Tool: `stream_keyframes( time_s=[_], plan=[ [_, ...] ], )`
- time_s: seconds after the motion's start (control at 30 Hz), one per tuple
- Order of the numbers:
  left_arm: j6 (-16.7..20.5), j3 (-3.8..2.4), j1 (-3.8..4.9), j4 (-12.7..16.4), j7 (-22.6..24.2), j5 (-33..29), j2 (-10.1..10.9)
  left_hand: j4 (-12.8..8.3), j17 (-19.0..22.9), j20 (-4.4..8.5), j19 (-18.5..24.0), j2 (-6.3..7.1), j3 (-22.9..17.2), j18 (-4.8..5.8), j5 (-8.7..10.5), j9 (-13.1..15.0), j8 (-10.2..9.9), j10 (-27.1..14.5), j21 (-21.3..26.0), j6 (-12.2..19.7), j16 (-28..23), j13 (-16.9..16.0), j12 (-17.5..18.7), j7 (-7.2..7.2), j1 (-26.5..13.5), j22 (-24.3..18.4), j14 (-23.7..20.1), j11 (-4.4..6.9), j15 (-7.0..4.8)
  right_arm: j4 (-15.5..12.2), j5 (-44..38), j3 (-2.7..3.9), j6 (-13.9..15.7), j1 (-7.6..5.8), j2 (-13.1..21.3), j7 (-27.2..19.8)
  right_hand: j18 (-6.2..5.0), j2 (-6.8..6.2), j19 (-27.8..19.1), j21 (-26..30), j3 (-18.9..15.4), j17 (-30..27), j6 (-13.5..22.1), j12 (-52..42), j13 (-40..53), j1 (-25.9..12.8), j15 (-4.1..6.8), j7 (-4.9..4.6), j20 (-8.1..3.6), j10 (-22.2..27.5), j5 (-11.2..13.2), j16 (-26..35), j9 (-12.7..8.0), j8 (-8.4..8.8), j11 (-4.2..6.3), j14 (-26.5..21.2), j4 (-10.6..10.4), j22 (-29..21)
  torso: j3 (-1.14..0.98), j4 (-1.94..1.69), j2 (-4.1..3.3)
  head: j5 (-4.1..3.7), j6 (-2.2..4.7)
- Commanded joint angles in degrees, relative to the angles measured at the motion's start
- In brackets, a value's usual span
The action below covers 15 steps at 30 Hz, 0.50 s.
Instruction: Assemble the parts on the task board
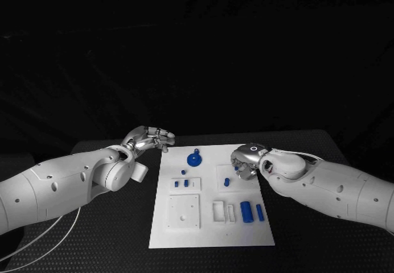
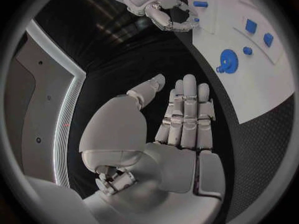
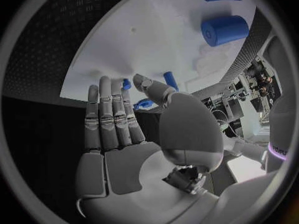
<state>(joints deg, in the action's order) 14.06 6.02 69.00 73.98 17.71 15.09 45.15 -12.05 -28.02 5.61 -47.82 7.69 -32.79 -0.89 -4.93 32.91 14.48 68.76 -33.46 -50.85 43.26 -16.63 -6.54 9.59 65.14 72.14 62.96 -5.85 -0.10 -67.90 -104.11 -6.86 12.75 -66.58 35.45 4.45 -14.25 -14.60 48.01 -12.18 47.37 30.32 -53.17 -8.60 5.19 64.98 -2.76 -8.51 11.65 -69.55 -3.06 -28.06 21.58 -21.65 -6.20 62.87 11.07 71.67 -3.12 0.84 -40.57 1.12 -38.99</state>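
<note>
Black table (image 1: 107,227) carries the white task board (image 1: 210,230); blue parts (image 1: 246,211) lie on it, both hands at its far corners. Left wrist view: left hand (image 2: 181,119) part open, empty, beside the board. Right wrist view: right hand (image 3: 118,129) part open, empty, over the board.

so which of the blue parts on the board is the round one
The blue disc near the task board's far edge: it is flat and circular, while the other blue parts are small blocks or cylinders.
</note>
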Motion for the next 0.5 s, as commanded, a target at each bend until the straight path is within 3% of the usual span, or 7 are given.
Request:
stream_keyframes(
  time_s=[0.03,0.5],
  plan=[
    [-0.78,-0.04,0.08,0.12,0.40,-0.57,-0.07,-0.11,-0.10,0.07,-0.48,0.05,0.12,-0.31,-0.24,0.00,-0.08,-0.58,0.40,0.48,-0.30,0.10,0.40,-0.09,-0.42,-0.06,0.49,-0.09,0.09,0.06,-0.84,-0.06,-0.69,0.14,-0.31,-0.22,-0.75,0.74,0.53,-0.17,-0.17,0.93,-0.71,-0.41,0.46,-0.11,0.04,0.23,-0.15,-0.73,0.20,-0.23,0.20,-0.45,0.29,0.44,0.36,0.36,-0.02,0.03,0.04,0.05,-0.12],
    [-0.80,-0.04,0.11,0.21,0.26,-0.57,-0.21,-0.16,-0.18,0.05,-0.51,0.10,0.14,-0.32,-0.25,0.00,-0.11,-0.67,0.49,0.58,-0.45,0.14,0.44,-0.05,-0.43,-0.03,0.51,-0.13,0.12,1.56,-3.02,-1.01,-1.69,0.85,-1.85,0.99,-0.75,2.84,1.67,-0.86,-0.13,4.52,-2.82,-1.25,2.36,0.26,0.49,1.16,-0.63,-2.49,0.16,-1.08,0.76,-1.32,1.20,0.92,1.65,1.36,-0.03,0.04,0.00,-0.10,-0.14]
  ],
)
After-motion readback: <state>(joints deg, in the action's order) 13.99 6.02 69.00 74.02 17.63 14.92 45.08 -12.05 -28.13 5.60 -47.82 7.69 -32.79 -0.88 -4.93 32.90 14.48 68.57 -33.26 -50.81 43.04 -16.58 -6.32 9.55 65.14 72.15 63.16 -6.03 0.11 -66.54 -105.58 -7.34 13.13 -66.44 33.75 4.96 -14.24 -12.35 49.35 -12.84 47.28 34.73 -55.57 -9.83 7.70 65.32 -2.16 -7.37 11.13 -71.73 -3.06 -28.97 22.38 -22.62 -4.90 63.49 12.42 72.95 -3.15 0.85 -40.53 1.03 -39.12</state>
